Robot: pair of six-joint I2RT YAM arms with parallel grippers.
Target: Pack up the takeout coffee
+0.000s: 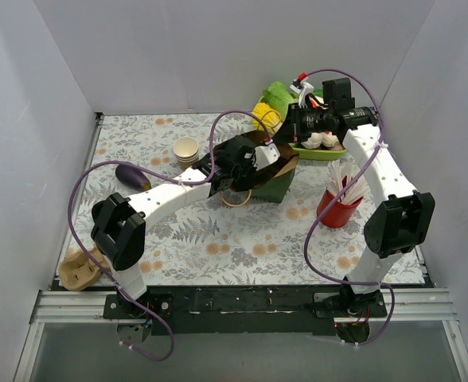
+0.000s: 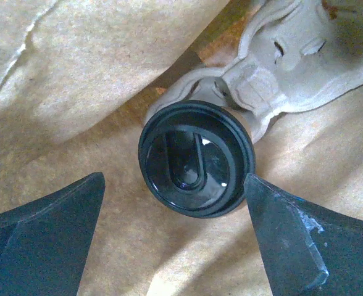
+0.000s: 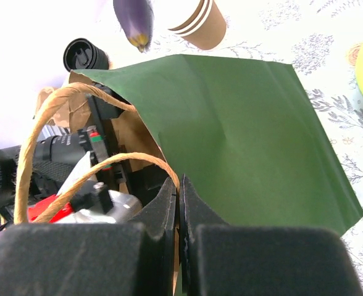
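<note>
Coffee (image 2: 197, 161) sits capped in the carrier (image 2: 280, 74) inside the bag (image 3: 231, 123). My left hand (image 2: 174, 179) stands apart either side of it, not touching. My right hand (image 3: 180, 185) is clamped on the bag's rim. Judged: packing nearly done, with my left hand's withdrawal and the rim's release left.

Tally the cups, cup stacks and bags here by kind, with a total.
Coffee cup with round black plastic lid: 1
Stack of lidless tan paper cups: 1
Red cup of white straws: 1
Dark green paper bag: 1
Total: 4
</note>
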